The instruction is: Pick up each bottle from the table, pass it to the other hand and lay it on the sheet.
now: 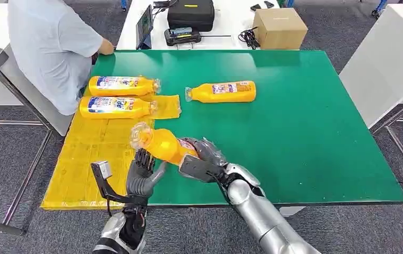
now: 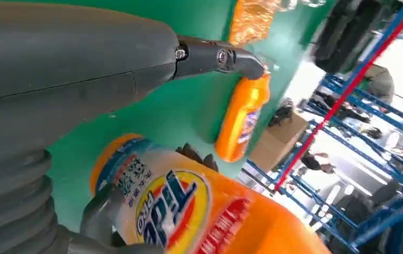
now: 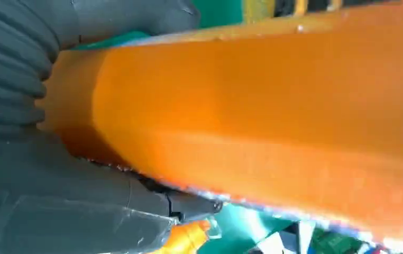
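My right hand (image 1: 205, 159) grips an orange bottle (image 1: 159, 144) by its base and holds it tilted above the near edge of the green table (image 1: 305, 121), cap toward the yellow sheet (image 1: 91, 153). In the right wrist view the bottle (image 3: 268, 106) lies across that hand (image 3: 30, 185). My left hand (image 1: 142, 174) is just under the bottle's neck end with fingers raised and apart. In the left wrist view the labelled bottle (image 2: 189, 206) sits close to the left hand (image 2: 56, 69), thumb spread away. Another bottle (image 1: 223, 91) (image 2: 239, 119) lies on the table. Two bottles (image 1: 120, 85) (image 1: 116, 107) lie on the sheet.
A person (image 1: 51, 47) in a light shirt sits at the table's far left corner, beside the sheet. Beyond the green table, a white table carries a black case (image 1: 190, 13), a cardboard box (image 1: 280, 27) and a tablet (image 1: 145, 24). Another white table (image 1: 384, 58) stands to the right.
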Controlling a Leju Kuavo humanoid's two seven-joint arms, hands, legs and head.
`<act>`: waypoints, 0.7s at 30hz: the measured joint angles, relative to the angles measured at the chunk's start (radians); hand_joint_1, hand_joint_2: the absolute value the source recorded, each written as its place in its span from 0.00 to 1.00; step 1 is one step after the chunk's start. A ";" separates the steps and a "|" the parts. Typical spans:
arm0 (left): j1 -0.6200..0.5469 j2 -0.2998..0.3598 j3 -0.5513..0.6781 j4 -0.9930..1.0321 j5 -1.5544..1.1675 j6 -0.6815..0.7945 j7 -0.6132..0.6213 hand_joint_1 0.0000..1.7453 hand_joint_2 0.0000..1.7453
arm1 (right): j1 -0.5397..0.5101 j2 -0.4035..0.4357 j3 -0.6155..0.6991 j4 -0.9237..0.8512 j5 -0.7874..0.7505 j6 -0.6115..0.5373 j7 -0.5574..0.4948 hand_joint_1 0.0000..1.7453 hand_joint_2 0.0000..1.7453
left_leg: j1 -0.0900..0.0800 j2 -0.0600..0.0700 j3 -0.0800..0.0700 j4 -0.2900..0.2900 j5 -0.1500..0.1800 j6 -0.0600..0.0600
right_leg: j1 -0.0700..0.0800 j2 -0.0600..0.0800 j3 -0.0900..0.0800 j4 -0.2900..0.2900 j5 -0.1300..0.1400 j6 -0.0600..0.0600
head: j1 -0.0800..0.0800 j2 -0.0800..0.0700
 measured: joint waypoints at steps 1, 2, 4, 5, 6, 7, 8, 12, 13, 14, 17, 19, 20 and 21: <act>-0.005 0.000 0.000 0.000 -0.003 0.000 -0.008 0.00 1.00 | -0.006 0.006 0.010 0.008 -0.001 -0.006 0.000 1.00 1.00 | 0.000 0.000 0.000 0.000 0.000 0.000 | 0.000 0.000 0.000 0.000 0.000 0.000 | 0.000 0.000; -0.007 0.000 0.000 -0.002 -0.010 0.003 -0.014 0.00 1.00 | -0.012 0.012 0.019 0.018 -0.003 -0.010 0.000 1.00 1.00 | 0.000 0.000 0.000 0.000 0.000 0.000 | 0.000 0.000 0.000 0.000 0.000 0.000 | 0.000 0.000; -0.007 0.000 0.000 -0.005 -0.019 0.009 -0.023 0.00 1.00 | -0.020 0.019 0.029 0.032 -0.006 -0.018 0.000 1.00 1.00 | 0.000 -0.001 0.000 0.000 0.000 0.000 | 0.000 0.000 0.000 0.000 0.000 0.000 | 0.000 0.000; -0.007 0.000 0.000 -0.007 -0.021 0.010 -0.025 0.00 1.00 | -0.023 0.021 0.032 0.037 -0.007 -0.018 0.000 1.00 1.00 | 0.000 -0.001 0.000 0.000 0.000 0.000 | 0.000 0.000 0.000 0.000 0.000 0.000 | 0.000 0.000; -0.008 0.000 0.000 -0.008 -0.026 0.014 -0.029 0.00 1.00 | -0.026 0.023 0.037 0.042 -0.009 -0.020 0.000 1.00 1.00 | 0.000 0.000 0.000 0.000 0.000 0.000 | 0.000 0.000 0.000 0.000 0.000 0.000 | 0.000 0.000; -0.007 0.000 0.000 -0.011 -0.032 0.021 -0.035 0.00 1.00 | -0.029 0.025 0.042 0.047 -0.010 -0.021 0.000 1.00 1.00 | 0.000 0.000 0.000 0.000 0.000 0.000 | 0.000 0.000 0.000 0.000 0.000 0.000 | 0.000 0.000; -0.007 0.000 0.000 -0.014 -0.039 0.024 -0.042 0.00 1.00 | -0.031 0.027 0.045 0.050 -0.010 -0.024 0.002 1.00 1.00 | 0.000 0.000 -0.001 0.000 0.000 0.000 | 0.000 0.000 0.000 0.000 0.000 0.000 | 0.000 0.000; -0.006 0.000 0.000 -0.036 -0.050 0.039 -0.065 0.00 1.00 | -0.043 0.037 0.057 0.064 -0.013 -0.030 0.009 1.00 1.00 | 0.000 -0.001 -0.001 0.000 0.000 0.000 | 0.000 0.000 -0.001 0.000 0.000 0.000 | 0.000 0.000; -0.005 0.000 0.000 -0.038 -0.051 0.040 -0.066 0.00 1.00 | -0.045 0.039 0.061 0.066 -0.013 -0.030 0.010 1.00 1.00 | 0.000 -0.001 -0.001 0.000 0.000 0.000 | 0.000 0.000 -0.001 0.000 0.000 0.000 | 0.000 0.000; -0.005 0.000 0.000 -0.042 -0.051 0.040 -0.067 0.00 1.00 | -0.047 0.040 0.063 0.069 -0.013 -0.031 0.010 1.00 1.00 | 0.000 -0.001 -0.001 0.000 0.000 0.000 | 0.000 0.000 -0.001 0.000 0.000 0.000 | 0.000 0.000; -0.004 0.000 0.000 -0.047 -0.051 0.040 -0.067 0.00 1.00 | -0.050 0.042 0.066 0.073 -0.013 -0.031 0.010 1.00 1.00 | 0.000 -0.001 -0.001 0.000 0.000 0.000 | 0.000 0.000 -0.001 0.000 0.000 0.000 | 0.000 0.000; -0.003 0.000 -0.001 -0.053 -0.055 0.040 -0.070 0.00 1.00 | -0.052 0.043 0.067 0.077 -0.013 -0.034 0.012 1.00 1.00 | 0.000 -0.001 -0.001 0.000 0.000 0.000 | 0.000 0.000 -0.001 0.000 0.000 0.000 | 0.000 0.000; -0.002 0.000 -0.001 -0.056 -0.063 0.041 -0.071 0.00 1.00 | -0.053 0.044 0.068 0.081 -0.013 -0.037 0.014 1.00 1.00 | 0.000 -0.001 -0.001 0.000 0.000 0.000 | 0.000 0.000 -0.001 0.000 0.000 0.000 | 0.000 0.000; -0.002 0.000 -0.002 -0.058 -0.076 0.045 -0.072 0.00 1.00 | -0.052 0.045 0.068 0.084 -0.013 -0.043 0.018 1.00 1.00 | 0.000 -0.001 -0.001 0.000 0.000 0.000 | 0.000 0.000 -0.001 0.000 0.000 0.000 | 0.000 0.000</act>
